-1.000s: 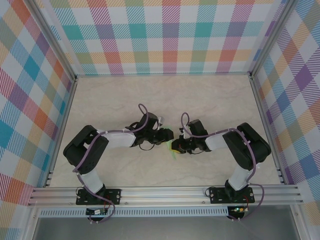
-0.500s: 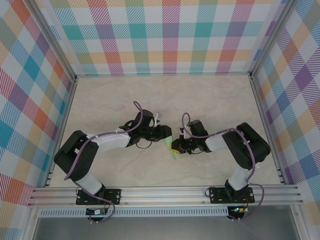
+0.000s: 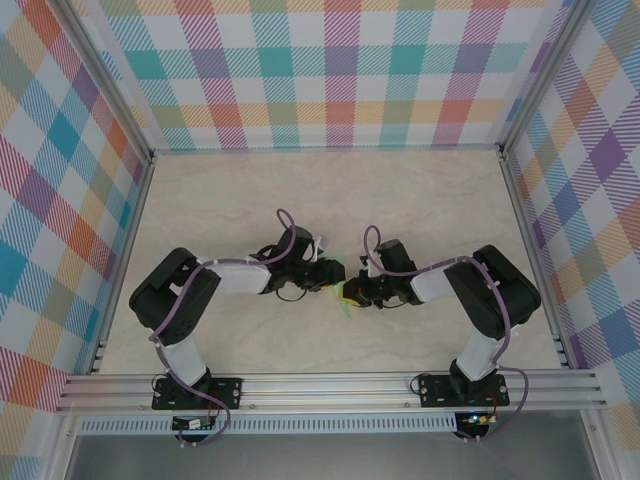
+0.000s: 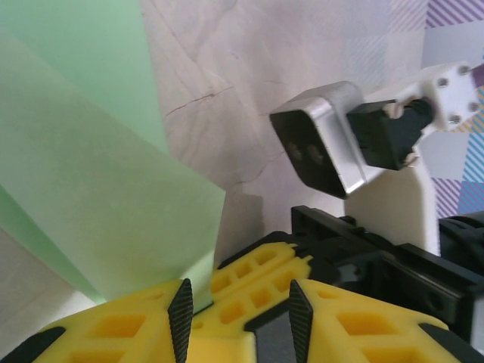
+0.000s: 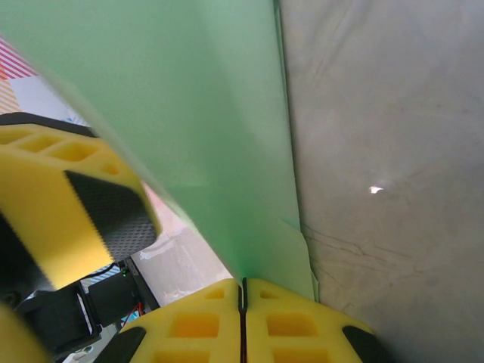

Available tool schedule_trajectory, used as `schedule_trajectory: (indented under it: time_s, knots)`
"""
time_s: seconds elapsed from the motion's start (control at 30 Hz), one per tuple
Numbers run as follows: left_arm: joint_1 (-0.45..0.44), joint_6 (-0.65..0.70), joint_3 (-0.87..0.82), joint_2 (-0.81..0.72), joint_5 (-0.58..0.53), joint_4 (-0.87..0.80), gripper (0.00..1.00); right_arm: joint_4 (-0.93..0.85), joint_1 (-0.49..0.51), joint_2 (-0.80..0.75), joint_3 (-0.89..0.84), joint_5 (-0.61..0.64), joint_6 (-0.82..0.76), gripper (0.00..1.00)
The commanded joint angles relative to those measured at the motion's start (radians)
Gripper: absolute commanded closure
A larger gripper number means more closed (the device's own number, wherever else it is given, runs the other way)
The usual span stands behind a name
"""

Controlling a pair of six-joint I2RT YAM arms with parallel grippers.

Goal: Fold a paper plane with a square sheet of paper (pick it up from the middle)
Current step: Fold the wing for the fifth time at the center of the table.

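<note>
Top external view: both arms are seen reaching inward from the bottom of the frame. The left gripper (image 3: pixel 337 274) and the right gripper (image 3: pixel 349 292) are found nose to nose just below the centre, over the pale marbled table (image 3: pixel 300 200). The green paper (image 3: pixel 346 304) is seen as a small sliver between and just under the two grippers. Whether its lower tip touches the table cannot be told

Left wrist view: the green paper (image 4: pixel 83 174) is shown as a broad folded sheet across the upper left and left of the frame. It slants down to the lower centre, where it is met by the yellow fingertips of the right gripper (image 4: pixel 249 276). The jaws of the left gripper (image 4: pixel 240 306) are held apart along the bottom edge, with their black pads (image 4: pixel 180 314) facing each other and the right gripper's fingertips lying between them. The right wrist camera (image 4: pixel 321 147) is seen at the upper right

Right wrist view: the fingers of the right gripper (image 5: pixel 243 291) are pressed together at the bottom centre, and the lower edge of the green paper (image 5: pixel 189 113) is clamped between them. From there the sheet is spread upward over the upper left of the frame. One of the left gripper's yellow fingers (image 5: pixel 53 189) is seen at the left, just beside the sheet, with a slit of background between its pad and the paper. The table (image 5: pixel 378 151) is seen at the right
</note>
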Motion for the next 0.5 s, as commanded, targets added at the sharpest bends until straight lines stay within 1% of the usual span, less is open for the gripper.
schedule_trajectory:
  time_s: [0.0,0.23,0.47]
  knots:
    - [-0.001,0.041,0.033,0.032,-0.004,0.030,0.60,-0.047,0.004,0.024,-0.013,0.026,-0.009,0.92]
    - [0.001,0.064,0.048,0.104,-0.018,-0.001,0.62,-0.077,0.005,0.017,0.002,0.038,-0.012,0.89]
    - [0.002,0.078,0.030,0.130,-0.018,-0.006,0.62,-0.115,0.006,-0.019,0.016,0.039,-0.018,0.86]
